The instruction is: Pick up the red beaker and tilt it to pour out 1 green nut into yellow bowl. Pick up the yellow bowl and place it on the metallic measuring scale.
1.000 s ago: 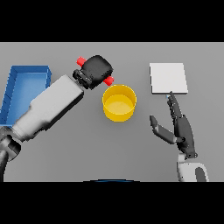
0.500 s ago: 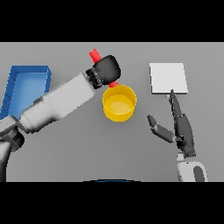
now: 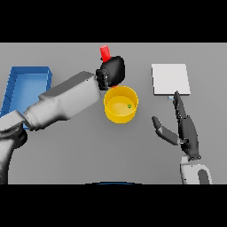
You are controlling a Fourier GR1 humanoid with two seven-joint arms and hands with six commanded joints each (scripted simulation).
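Above the yellow bowl (image 3: pixel 120 104) (green nut (image 3: pixel 129 106) inside), left hand (image 3: pixel 112 72) grips red beaker (image 3: pixel 105 52).

Even, bright, diffuse light, with only faint soft shadows, no glare, and slightly soft edges throughout.

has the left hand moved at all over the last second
Yes. The left hand, shut on the red beaker, has shifted toward the view's right, and now sits over the far rim of the yellow bowl rather than off to its left.
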